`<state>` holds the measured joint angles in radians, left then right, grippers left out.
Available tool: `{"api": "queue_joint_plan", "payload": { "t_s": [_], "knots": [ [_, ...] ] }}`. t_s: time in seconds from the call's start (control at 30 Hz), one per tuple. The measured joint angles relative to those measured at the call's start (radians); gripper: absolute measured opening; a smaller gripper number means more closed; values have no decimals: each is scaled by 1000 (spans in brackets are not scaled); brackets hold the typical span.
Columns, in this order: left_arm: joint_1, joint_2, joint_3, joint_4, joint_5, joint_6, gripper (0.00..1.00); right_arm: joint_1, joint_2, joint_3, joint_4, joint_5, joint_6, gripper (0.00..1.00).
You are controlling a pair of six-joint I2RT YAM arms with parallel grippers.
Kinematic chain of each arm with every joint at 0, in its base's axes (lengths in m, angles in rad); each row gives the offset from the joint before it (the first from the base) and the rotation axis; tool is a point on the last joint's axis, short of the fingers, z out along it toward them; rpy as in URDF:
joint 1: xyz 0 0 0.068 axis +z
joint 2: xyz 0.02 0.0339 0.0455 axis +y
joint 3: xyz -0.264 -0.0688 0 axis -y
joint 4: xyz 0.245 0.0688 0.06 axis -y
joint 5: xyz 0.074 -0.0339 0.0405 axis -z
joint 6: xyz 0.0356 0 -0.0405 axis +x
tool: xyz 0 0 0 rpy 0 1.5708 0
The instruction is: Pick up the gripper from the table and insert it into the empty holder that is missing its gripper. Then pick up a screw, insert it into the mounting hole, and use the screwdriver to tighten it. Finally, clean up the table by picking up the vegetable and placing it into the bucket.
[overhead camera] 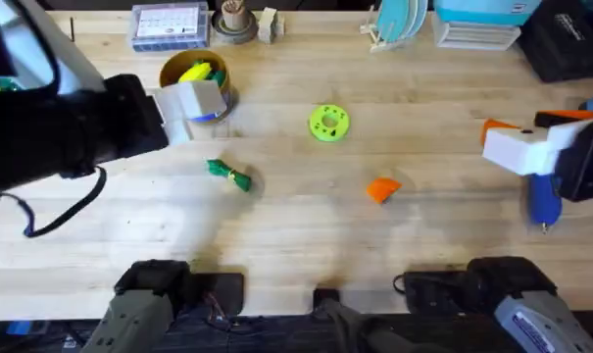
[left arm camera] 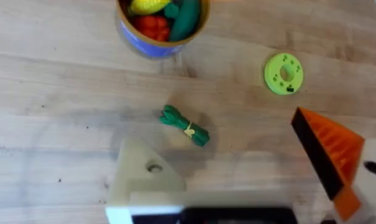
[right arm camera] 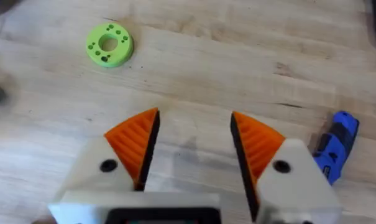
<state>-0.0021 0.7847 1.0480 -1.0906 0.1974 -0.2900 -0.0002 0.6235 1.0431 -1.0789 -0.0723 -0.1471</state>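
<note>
Bench (overhead camera: 306, 235) overhead carries the orange wedge (overhead camera: 382, 189) mid-right, vegetable (overhead camera: 228, 174) left, bucket (overhead camera: 193, 78) beyond. Left wrist: left tool (left arm camera: 250, 180) spread, one finger (left arm camera: 144, 174) bare white. Right wrist: right tool (right arm camera: 194, 149) released, screwdriver (right arm camera: 334, 146) beside.

The light wooden table (overhead camera: 276, 226) is carrying a small loose orange ribbed wedge (overhead camera: 382, 189), a flat green ring disc (overhead camera: 327, 124), a tiny green leafy toy vegetable (overhead camera: 228, 174), a round blue pot with a tan-yellow rim (overhead camera: 216, 71) and a slim blue screwdriver (overhead camera: 544, 201).
</note>
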Motion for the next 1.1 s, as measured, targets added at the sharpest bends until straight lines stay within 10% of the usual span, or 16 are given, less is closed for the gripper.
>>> {"api": "queue_joint_plan", "payload": {
  "t_s": [0.53,0.77,1.1],
  "knots": [
    [0,218,-356,242,57,-236,978,0,0,0,5,0,-24,750],
    [0,250,-364,298,89,-260,68,0,0,0,5,0,-38,750],
    [0,250,-364,346,151,-265,3,0,0,0,1,0,-41,750]
  ]
}}
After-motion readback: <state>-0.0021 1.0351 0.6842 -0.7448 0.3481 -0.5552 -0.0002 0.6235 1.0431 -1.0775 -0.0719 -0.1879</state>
